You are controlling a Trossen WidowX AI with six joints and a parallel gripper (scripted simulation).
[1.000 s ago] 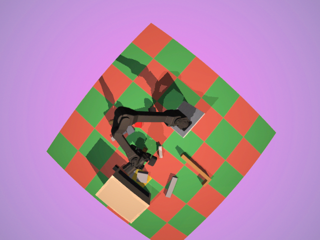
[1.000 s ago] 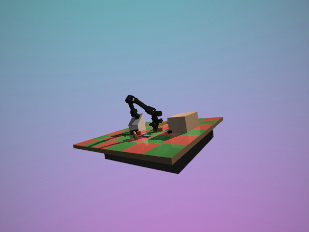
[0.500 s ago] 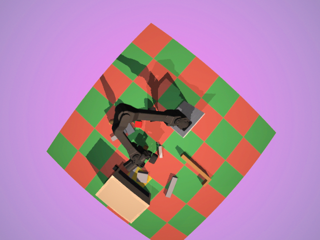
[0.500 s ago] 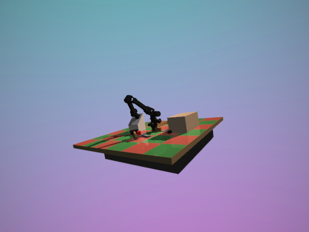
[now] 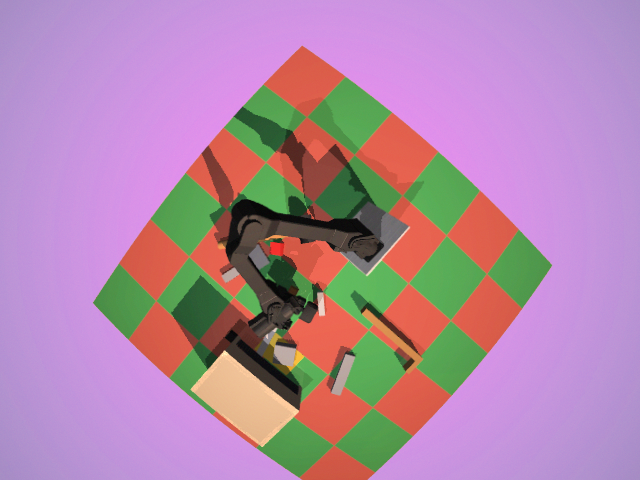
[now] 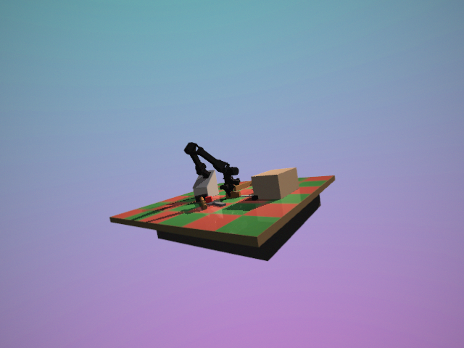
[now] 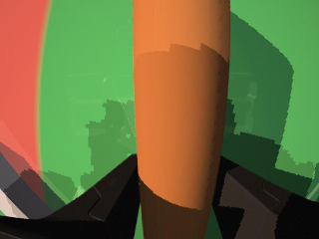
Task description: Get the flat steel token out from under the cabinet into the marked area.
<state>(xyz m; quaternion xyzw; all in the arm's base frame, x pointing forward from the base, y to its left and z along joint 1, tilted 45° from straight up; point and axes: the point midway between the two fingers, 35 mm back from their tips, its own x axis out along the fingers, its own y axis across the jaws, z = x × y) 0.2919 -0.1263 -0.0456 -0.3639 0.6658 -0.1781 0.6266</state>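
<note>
The tan cabinet (image 5: 245,397) (image 6: 266,187) stands on the checkered table, its dark front facing the arm. My gripper (image 6: 229,193) (image 7: 173,162) is shut on an orange-brown handle (image 7: 181,115) (image 6: 235,194), low in front of the cabinet; the wrist hides the fingers from overhead. The yellow marked area (image 5: 296,360) lies by the cabinet front, partly covered. A pale grey squarish piece (image 5: 285,353) is over it, with a narrow grey piece (image 5: 266,338) beside it near the wrist. I cannot tell whether either is the token or part of the tool. The vent slots cannot be made out.
A red cube (image 5: 277,248) (image 6: 208,199) and a grey piece (image 5: 258,256) lie near the arm's elbow in the overhead view. Pale bars (image 5: 342,374) (image 5: 321,303) and an orange L-shaped bar (image 5: 390,335) lie right of the gripper. The arm stands on a grey base (image 5: 390,227).
</note>
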